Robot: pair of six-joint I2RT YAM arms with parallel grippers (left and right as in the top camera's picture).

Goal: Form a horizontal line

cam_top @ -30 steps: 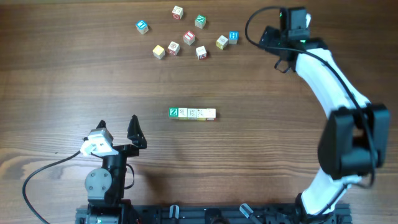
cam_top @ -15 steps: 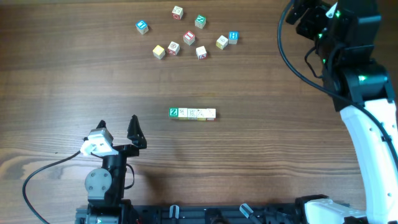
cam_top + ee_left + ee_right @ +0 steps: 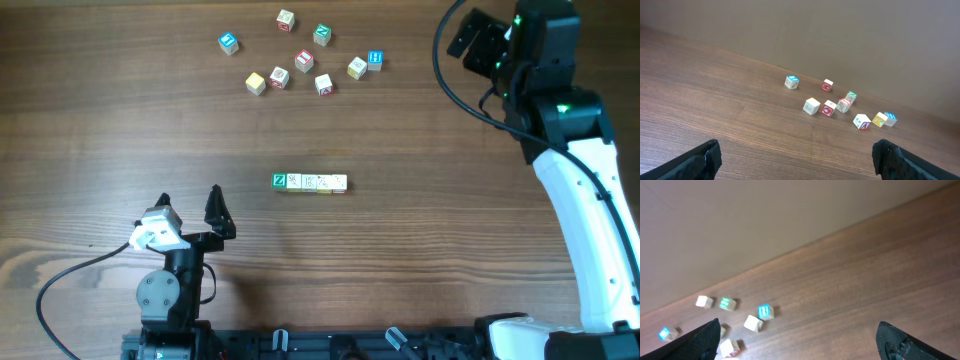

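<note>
Lying near the middle of the dark wooden worktop [image 3: 450, 250] is a short straight row of tiny wooden alphabet cubes [image 3: 309, 182], its long axis running side to side across the robot's front. I count five cubes touching end to end, though they are small enough that I cannot be sure. The left-end cube is green-faced with a white Z [image 3: 279, 180], and the rest are cream or pale yellow.

The left gripper [image 3: 189, 196] is the nearer one. The row sits ahead of it and off to its right, well apart, and its jaws are spread wide with nothing between them. The right gripper [image 3: 799, 332] is up at the far right of the worktop, much farther from the row, and it too is wide open and empty.

Nine loose cubes [image 3: 304, 60] are scattered along the far side, well apart from the row. Two are blue-faced, one green, about three red, and the others pale.
</note>
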